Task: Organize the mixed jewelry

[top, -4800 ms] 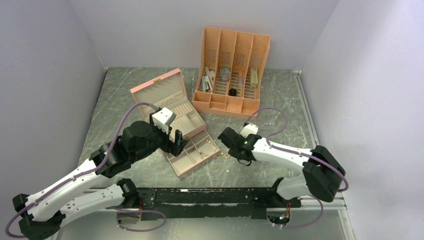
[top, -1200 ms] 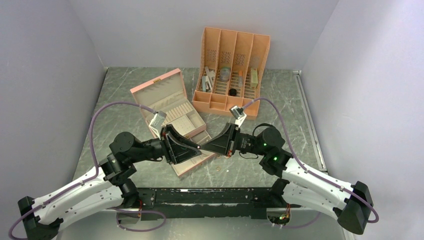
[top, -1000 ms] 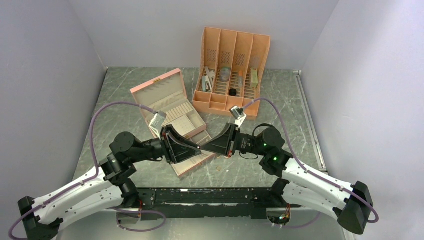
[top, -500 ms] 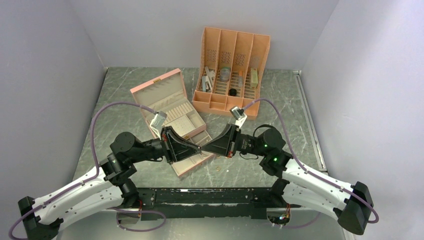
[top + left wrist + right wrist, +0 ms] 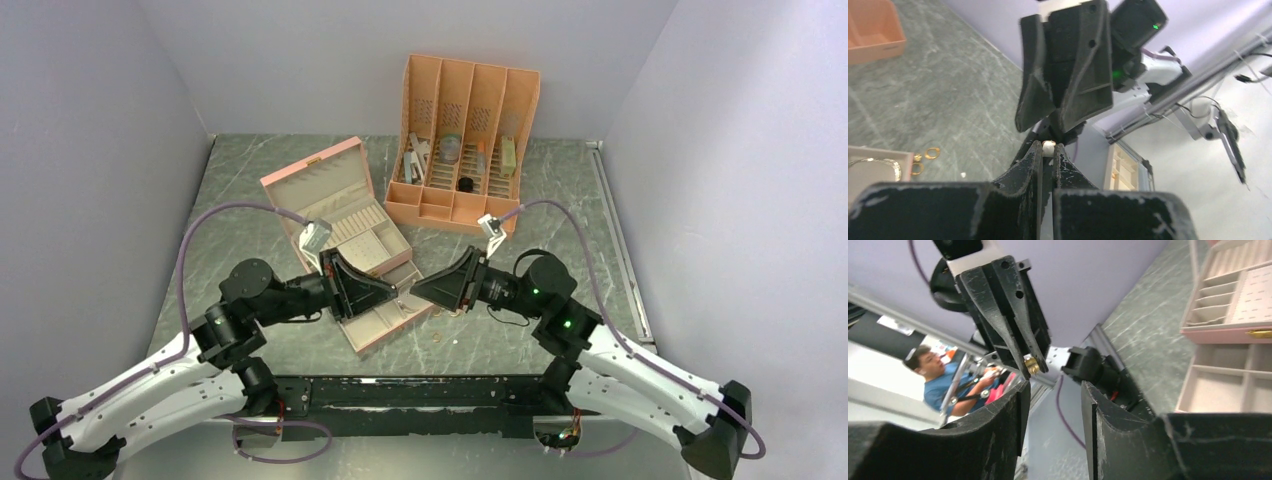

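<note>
- Right wrist view: a tiny gold-coloured piece [image 5: 1048,146] was seen pinched at the very tips of the left gripper [image 5: 1047,151], whose jaws were closed to a narrow slit around it.
- The right gripper [image 5: 1054,387] was pointed tip to tip at the left one. Its jaws were parted with a clear gap and nothing between them.
- From above, the right tips lay at 3 o'clock of the left tips, just beside them and not touching. The held piece was thus straight ahead of the open jaws, in the air over the drawer [image 5: 377,322].
- The long axis of the piece was too small to be told.
- Loose gold rings [image 5: 440,336] were left on the table [image 5: 560,200] at 5 o'clock of the tips, nearer the right arm.
- The pink jewellery box [image 5: 318,185] stood open at 10 o'clock, its drawer pulled out toward 5 o'clock.
- A gold chain [image 5: 879,162] lay in one drawer compartment. Those compartments shown by the right wrist looked empty.
- The orange slotted organizer [image 5: 465,80] stood at 1 o'clock, well apart, with grey and black oddments in its slots.
</note>
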